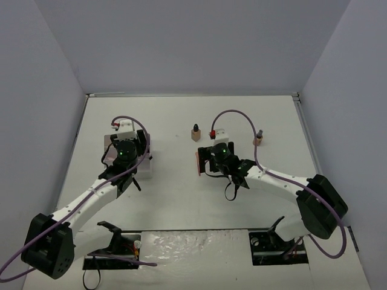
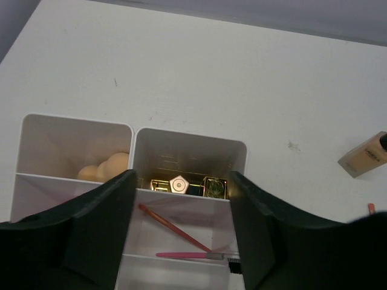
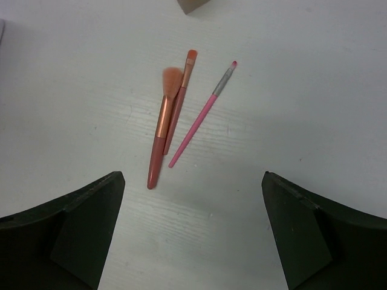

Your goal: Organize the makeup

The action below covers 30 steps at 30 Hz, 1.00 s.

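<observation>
The left fingers [image 2: 100,232] hung released over the glossy white plastic organizer [image 2: 188,140], which held rounded peach sponges [image 2: 106,169], faceted gold lipstick tubes [image 2: 179,184] and thin pink sticks [image 2: 172,226]. The right fingers [image 3: 78,232] gaped wide and empty above three slim brushes [image 3: 175,121] lying together on the matte bench [image 3: 302,90].

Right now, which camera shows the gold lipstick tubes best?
The left wrist view: the lipstick tubes stand in a far compartment of the white organizer. From above, the left arm covers them; the right wrist view misses them.
</observation>
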Tool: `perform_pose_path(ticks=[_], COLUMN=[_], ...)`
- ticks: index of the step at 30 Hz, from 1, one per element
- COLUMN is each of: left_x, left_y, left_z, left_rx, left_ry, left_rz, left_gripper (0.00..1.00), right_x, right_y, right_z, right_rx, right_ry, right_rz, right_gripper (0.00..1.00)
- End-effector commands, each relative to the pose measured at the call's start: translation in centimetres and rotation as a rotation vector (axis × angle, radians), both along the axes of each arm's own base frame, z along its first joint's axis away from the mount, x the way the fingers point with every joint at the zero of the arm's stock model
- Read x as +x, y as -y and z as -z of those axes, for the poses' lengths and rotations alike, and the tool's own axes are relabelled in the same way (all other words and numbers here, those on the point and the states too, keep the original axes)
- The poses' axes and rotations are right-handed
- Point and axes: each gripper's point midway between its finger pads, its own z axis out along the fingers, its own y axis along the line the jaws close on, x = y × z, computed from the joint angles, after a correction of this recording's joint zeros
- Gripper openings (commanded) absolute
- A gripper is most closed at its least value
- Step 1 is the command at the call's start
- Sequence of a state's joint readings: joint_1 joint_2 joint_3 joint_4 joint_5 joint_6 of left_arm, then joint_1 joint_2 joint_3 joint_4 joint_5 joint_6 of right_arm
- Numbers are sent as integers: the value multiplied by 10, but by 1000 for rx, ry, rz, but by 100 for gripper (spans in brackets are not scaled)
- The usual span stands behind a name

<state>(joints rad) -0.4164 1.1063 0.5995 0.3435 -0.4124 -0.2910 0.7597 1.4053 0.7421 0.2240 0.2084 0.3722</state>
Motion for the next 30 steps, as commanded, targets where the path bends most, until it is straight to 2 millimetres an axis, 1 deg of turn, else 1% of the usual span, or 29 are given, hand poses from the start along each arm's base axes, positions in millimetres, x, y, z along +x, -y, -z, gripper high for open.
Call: perform_pose_path(ticks=[1,4,6,7,9,10,11,17,19,22,26,30], left_x=[-7,-19,-30,-35,-42,-46,-51,-66,-69,-70,-68,-65], left_y=[-8,-13,-17,-19,-19,-18,-19,-12,-8,-4,1,11], left_z=[-50,-63,-62,-63,-76,-77,-73,-79,-80,-82,-80,-79], left_rx=[-74,-85,-94,-94,-116,-125,-132,-180,-192,-205,-217,-245], left_ry=[86,63,6,-15,-23,-39,-68,-113,-126,-134,-146,-163], left_rz=[-39,-51,-63,-65,-58,-54,-55,-13,8,28,43,77], left_gripper=[71,91,97,97,97,97,97,97,97,97,97,97], right_x=[30,36,41,45,49,51,52,55,55,53,51,47], right_y=[-5,-10,-13,-16,-18,-18,-17,-10,-7,-4,2,17], right_z=[-15,-6,-2,-2,8,12,15,41,44,53,67,80], right_rx=[26,13,4,6,-13,-19,-23,-66,-68,-85,-119,-152], right_ry=[56,37,33,34,18,12,10,-20,-22,-30,-46,-69], right_rz=[107,121,130,134,148,159,169,227,243,248,263,298], right_gripper=[90,84,81,79,73,71,69,55,49,46,41,34])
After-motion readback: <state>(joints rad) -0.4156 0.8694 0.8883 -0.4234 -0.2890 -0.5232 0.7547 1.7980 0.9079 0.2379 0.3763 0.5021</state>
